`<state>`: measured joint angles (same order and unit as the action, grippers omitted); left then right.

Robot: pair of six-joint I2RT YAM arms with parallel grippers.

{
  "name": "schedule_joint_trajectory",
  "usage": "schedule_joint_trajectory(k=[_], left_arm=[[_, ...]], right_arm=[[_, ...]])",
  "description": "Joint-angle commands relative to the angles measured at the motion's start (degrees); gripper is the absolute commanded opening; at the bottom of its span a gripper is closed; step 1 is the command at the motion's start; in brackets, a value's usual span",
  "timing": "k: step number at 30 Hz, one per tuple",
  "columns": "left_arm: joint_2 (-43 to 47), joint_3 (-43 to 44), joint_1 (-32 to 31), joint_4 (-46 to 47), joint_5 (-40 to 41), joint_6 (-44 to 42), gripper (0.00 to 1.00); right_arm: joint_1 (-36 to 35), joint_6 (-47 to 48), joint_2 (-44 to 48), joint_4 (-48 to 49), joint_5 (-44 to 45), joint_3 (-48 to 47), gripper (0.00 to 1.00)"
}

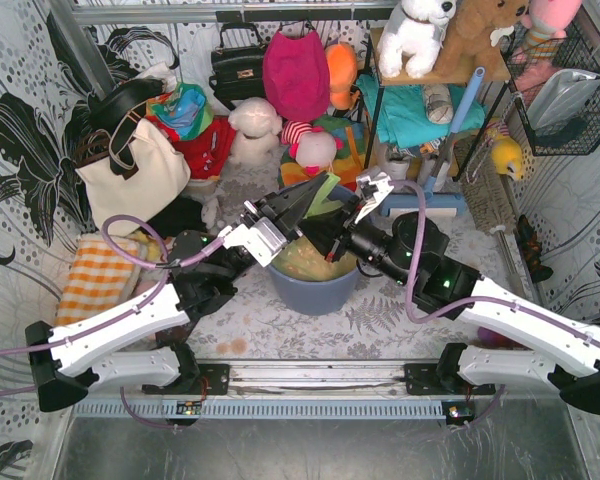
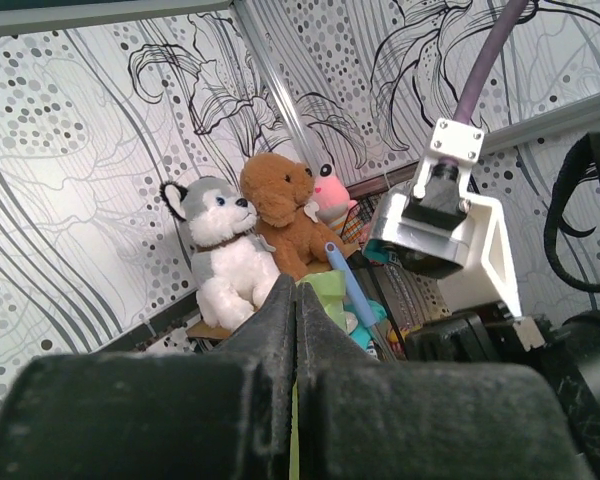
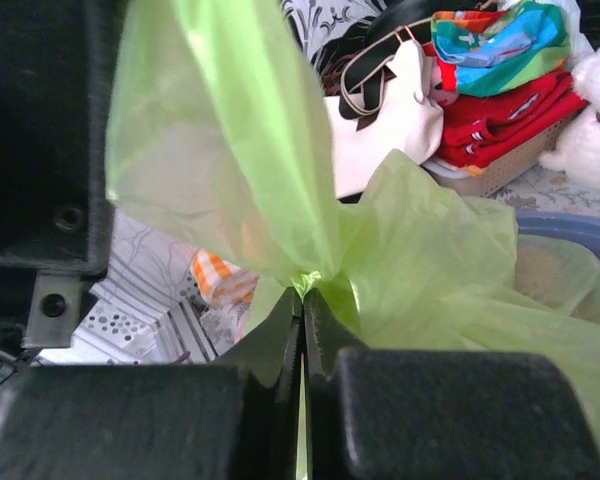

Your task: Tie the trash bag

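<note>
The lime-green trash bag [image 1: 310,262] sits in the blue-grey bin [image 1: 315,290], with tan paper showing through. A green flap [image 1: 326,193] stands up above the bin between both grippers. My left gripper [image 1: 302,205] is shut on a thin strip of the bag [image 2: 329,293]; in the left wrist view the jaws [image 2: 296,288] are pressed together with green film between them. My right gripper [image 1: 330,232] is shut on a gathered twist of the bag [image 3: 420,240]; its tips [image 3: 304,292] pinch the bunched plastic.
A white tote [image 1: 130,175], a black handbag [image 1: 238,65], a magenta fabric bag [image 1: 295,72] and plush toys [image 1: 255,125] crowd the back. A shelf with toys [image 1: 420,35] and a wire basket [image 1: 565,95] stand at the right. An orange checked cloth [image 1: 95,275] lies at the left.
</note>
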<state>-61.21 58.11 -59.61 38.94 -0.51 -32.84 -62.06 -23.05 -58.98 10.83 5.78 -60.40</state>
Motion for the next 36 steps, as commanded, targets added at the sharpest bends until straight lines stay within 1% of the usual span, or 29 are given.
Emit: schedule_joint_trajectory(k=[1,7,15,22,27,30,36], left_arm=[[1.08,-0.16,0.20,1.05,0.86,1.20,0.00],[1.78,1.54,0.20,-3.01,-0.43,2.98,0.01],[0.35,3.62,0.19,-7.23,3.49,3.31,0.01],[-1.87,5.56,0.20,-7.95,6.03,2.82,0.00],[-3.48,7.03,0.20,-9.11,5.89,2.89,0.00],[-3.66,7.19,0.20,-9.10,5.04,4.26,0.00],[-2.64,7.21,0.20,-10.43,3.24,6.97,0.00]], right_arm=[[0.04,-2.67,-0.23,8.13,4.21,3.11,0.00],[0.05,-2.51,-2.11,16.21,6.52,5.90,0.00],[0.01,-5.66,-3.67,23.39,4.27,7.70,0.00],[-0.22,-8.92,-3.56,25.51,4.04,9.80,0.00],[-0.70,-10.54,-6.36,26.76,3.08,8.82,0.00],[-1.26,-11.41,-8.21,29.92,5.32,9.15,0.00],[-2.86,-9.11,-11.86,38.97,14.02,10.10,0.00]])
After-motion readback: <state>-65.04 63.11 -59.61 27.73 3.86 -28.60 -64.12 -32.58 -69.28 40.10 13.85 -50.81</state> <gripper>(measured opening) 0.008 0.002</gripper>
